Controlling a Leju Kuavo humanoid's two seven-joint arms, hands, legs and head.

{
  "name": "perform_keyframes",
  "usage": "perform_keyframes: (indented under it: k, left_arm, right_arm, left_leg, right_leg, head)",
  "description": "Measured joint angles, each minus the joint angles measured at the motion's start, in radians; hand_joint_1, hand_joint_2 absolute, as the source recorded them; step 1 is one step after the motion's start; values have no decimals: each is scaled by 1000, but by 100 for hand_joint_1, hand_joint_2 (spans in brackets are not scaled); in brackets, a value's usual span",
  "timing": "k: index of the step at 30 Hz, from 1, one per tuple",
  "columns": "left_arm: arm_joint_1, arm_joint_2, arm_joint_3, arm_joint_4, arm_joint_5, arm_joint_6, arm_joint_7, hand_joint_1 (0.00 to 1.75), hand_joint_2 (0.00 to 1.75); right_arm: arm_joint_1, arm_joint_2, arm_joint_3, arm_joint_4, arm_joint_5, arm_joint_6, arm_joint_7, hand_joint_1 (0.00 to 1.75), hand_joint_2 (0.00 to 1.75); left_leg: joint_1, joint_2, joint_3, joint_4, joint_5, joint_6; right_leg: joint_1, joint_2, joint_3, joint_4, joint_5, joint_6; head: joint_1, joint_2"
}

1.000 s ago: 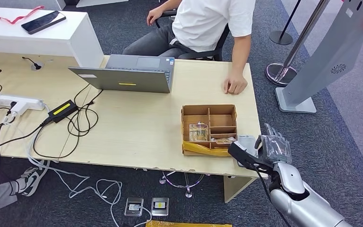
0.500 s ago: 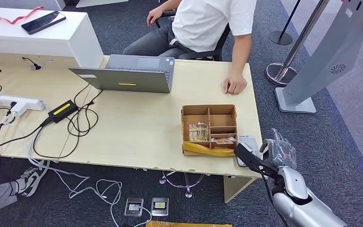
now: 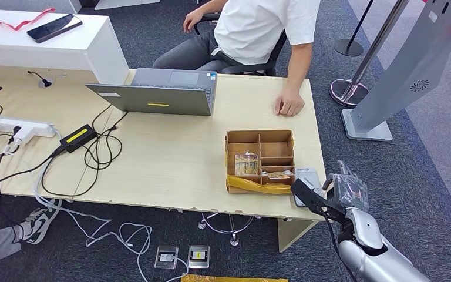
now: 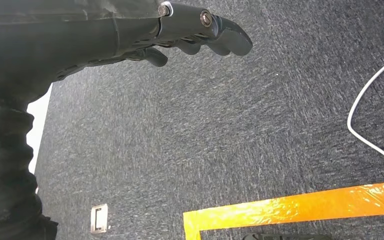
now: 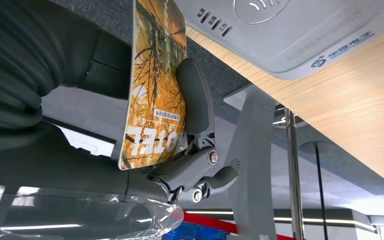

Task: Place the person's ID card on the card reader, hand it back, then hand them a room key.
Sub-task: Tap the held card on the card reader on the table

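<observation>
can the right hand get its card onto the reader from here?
Probably yes. The right hand holds an orange card just off the table edge, right beside the grey card reader, and nothing lies between them.

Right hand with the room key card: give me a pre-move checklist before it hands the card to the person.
1. room key card held by the right hand: ok.
2. Card clear of the card reader: ok.
3. Hand clear of the cardboard box: ok.
4. person's hand ready to receive: not ok, resting on the table.
5. left hand holding nothing, hanging over the floor: ok.
</observation>
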Motion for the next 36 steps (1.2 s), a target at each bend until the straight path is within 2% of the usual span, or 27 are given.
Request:
perform_keyframes:
  k: [20,28,36]
  left_arm:
    - [0,3,-2,0,0,0,-6,0,175]
    - [1,6,-11,0,0,-3,-20,0,175]
    - [1,11,-62,0,-1,-12,-24,0,175]
  right_arm:
    - [-19,-8,-35,5,4,-23,5,162,175]
    - [-134,-67,-95,-69,26,-36,43,161,175]
    - [-353,-84,-109,-118,85,71,56,160,175]
  left_leg:
    - [0,0,-1,0,0,0]
    - [0,0,-1,0,0,0]
    - [0,0,-1,0,1,-1]
  right_leg:
    - [0,0,0,0,0,0]
    - [0,0,-1,0,1,0]
    - [0,0,-1,1,2,0]
  head:
    - [0,0]
    - [0,0]
    - [0,0]
